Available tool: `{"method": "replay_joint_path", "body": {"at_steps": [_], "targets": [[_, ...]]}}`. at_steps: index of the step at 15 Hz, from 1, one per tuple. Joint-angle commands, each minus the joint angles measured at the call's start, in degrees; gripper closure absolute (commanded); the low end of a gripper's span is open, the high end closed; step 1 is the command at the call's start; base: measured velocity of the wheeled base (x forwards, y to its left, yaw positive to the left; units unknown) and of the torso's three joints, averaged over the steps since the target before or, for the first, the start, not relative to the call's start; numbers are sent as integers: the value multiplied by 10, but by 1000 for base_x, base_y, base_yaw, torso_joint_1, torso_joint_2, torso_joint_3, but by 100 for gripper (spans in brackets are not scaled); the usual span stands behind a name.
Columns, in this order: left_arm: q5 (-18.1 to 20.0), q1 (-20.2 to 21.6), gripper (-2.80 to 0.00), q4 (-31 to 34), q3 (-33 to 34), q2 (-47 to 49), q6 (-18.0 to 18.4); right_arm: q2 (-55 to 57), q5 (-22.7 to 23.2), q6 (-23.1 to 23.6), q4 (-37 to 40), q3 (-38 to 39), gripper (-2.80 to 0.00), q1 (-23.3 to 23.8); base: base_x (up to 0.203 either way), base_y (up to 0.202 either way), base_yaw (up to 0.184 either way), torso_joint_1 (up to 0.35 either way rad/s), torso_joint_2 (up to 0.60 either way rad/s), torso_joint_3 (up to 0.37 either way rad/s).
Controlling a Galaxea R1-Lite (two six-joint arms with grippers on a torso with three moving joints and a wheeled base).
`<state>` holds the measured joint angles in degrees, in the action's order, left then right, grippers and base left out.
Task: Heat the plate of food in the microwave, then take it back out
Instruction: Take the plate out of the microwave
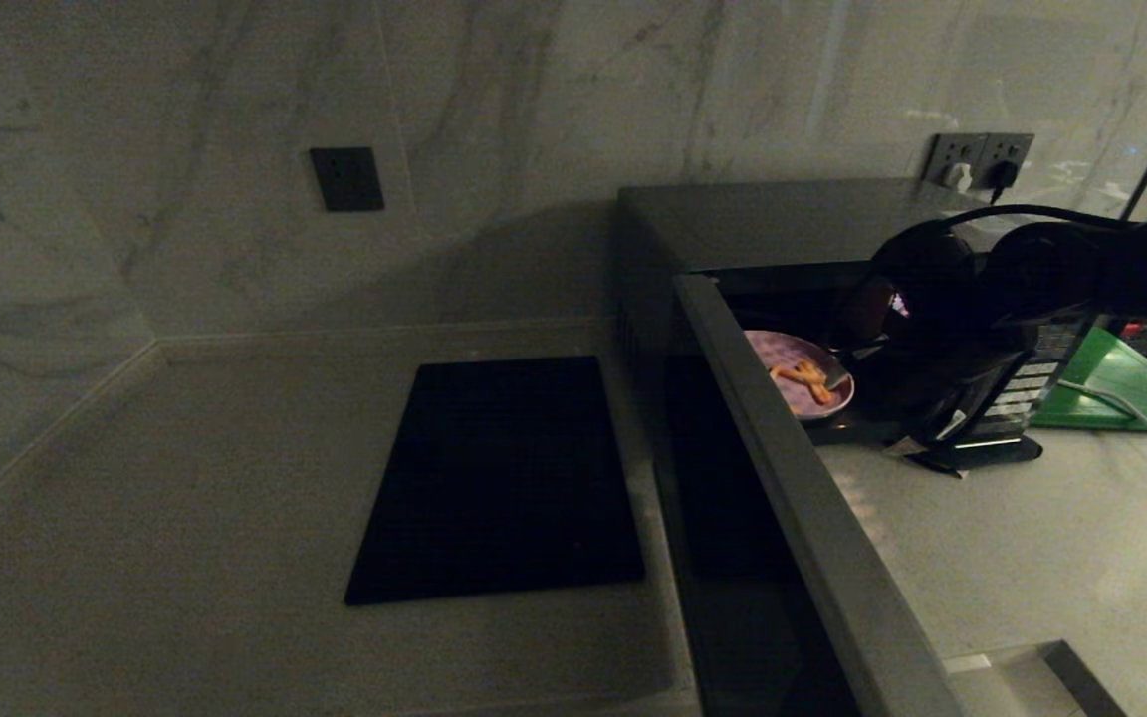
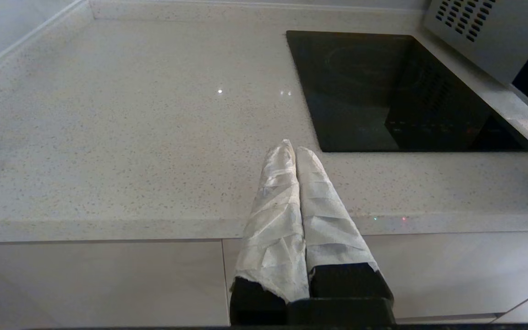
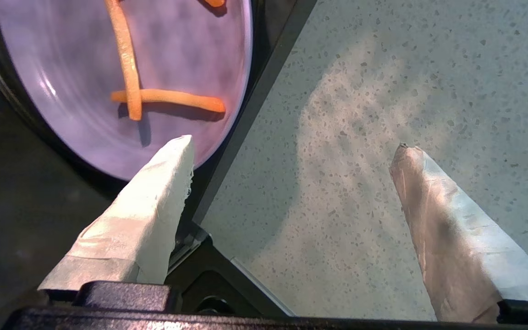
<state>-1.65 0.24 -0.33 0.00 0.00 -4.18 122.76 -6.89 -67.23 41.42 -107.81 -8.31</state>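
Observation:
The black microwave [image 1: 763,219] stands on the counter with its door [image 1: 802,518] swung wide open toward me. Inside, near the front sill, sits the lilac-pink plate of food [image 1: 798,383], with orange sticks [image 3: 167,97] lying on the plate [image 3: 71,59]. My right gripper [image 3: 291,146] hovers at the cavity's mouth, open and holding nothing. One taped finger [image 3: 154,197] overlaps the plate's near rim; the other finger [image 3: 433,201] is over the speckled counter. In the head view the right gripper [image 1: 867,358] is dark. My left gripper [image 2: 291,147] is parked at the counter's front edge, shut on nothing.
A flat black cooktop [image 1: 504,478] is set in the counter to the left of the microwave. A green board [image 1: 1121,388] lies right of the microwave's button panel [image 1: 1027,383]. Wall sockets [image 1: 982,159] with a plugged cable are behind. The marble wall closes the back.

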Motion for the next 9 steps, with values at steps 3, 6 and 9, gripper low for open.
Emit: {"method": "replay_joint_path", "body": {"at_steps": [3,6,9], "targets": [[0,0,0,0,0,0,0,14,0,-4,2,-4,-280,0,0,0,0,0,0,0],[0,0,0,0,0,1,0,25,0,-3,2,-19,-280,-2,0,0,0,0,0,0],[0,0,0,0,0,1,0,44,0,-3,2,-41,-280,-2,0,0,0,0,0,0]]}}
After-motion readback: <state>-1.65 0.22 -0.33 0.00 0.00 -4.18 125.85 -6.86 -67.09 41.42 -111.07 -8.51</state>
